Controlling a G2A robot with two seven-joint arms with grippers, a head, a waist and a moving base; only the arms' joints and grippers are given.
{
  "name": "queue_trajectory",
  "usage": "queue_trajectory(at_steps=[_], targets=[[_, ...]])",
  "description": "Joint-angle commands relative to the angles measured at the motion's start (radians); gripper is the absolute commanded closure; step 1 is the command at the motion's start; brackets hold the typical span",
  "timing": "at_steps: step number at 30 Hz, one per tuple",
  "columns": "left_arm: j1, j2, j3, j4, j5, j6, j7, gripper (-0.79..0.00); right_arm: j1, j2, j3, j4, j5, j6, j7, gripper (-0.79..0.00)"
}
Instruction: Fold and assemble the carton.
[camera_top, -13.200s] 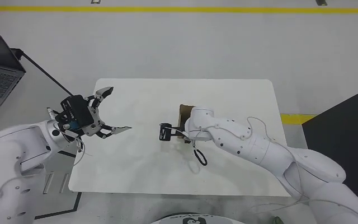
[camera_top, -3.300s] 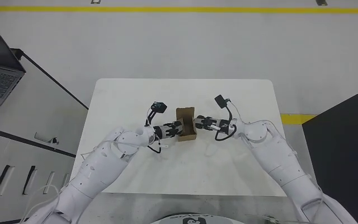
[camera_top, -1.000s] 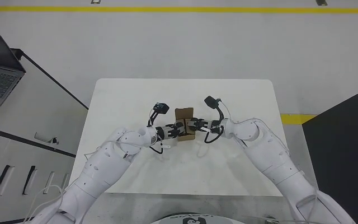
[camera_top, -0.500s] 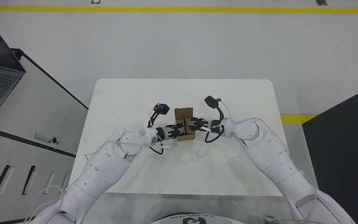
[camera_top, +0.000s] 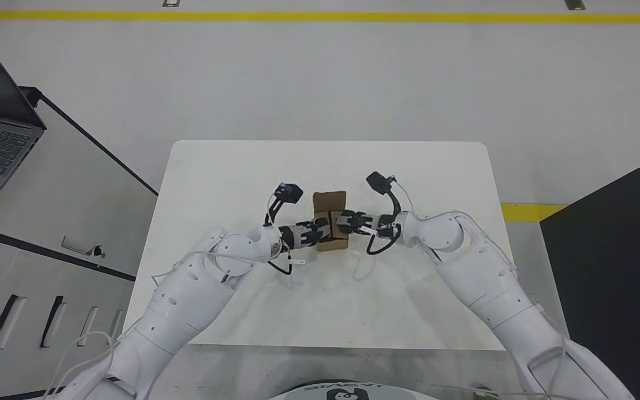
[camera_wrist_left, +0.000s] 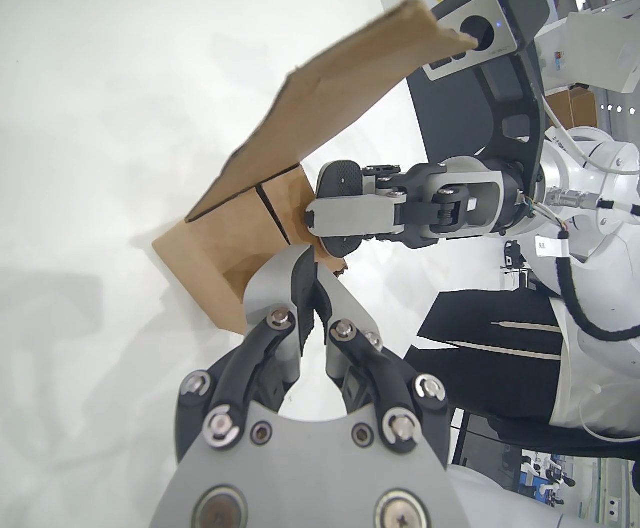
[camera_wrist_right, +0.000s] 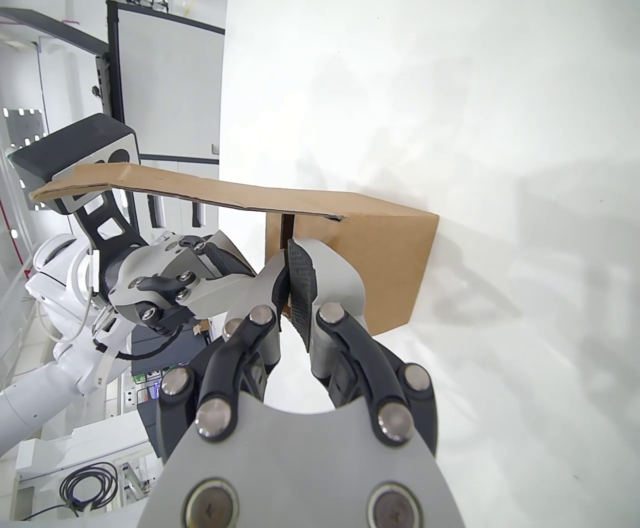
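A small brown carton (camera_top: 329, 208) stands in the middle of the white table (camera_top: 430, 180), with one long flap (camera_wrist_left: 330, 95) raised. My left gripper (camera_top: 316, 235) meets it from one side, and my right gripper (camera_top: 347, 223) meets it from the other. In the left wrist view, my left gripper (camera_wrist_left: 309, 261) is shut, its tips pressing on one of the carton's small top flaps. My right gripper (camera_wrist_right: 288, 256) is shut on a thin side panel under the raised flap (camera_wrist_right: 200, 192). The two grippers almost touch.
The table has free room on all sides of the carton. A laptop (camera_top: 12, 130) sits on a separate surface off the table's left. A yellow floor line (camera_top: 320, 16) runs behind the table.
Over the last second almost nothing moved. Earlier, both grippers closed in on the carton from opposite sides, and the carton now looks just as wide as 3.3 s ago.
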Motion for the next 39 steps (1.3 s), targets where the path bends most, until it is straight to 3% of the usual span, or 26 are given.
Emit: queue_trajectory(at_steps=[1,39], targets=[[0.002,0.000,-0.003,-0.002,0.001,-0.006,0.010,0.000,-0.002,0.000,0.004,-0.004,0.002,-0.005,-0.004,0.000],[-0.018,-0.022,0.001,0.040,0.015,0.008,0.040,0.000,0.018,-0.014,0.002,0.053,0.024,-0.022,-0.011,0.000]])
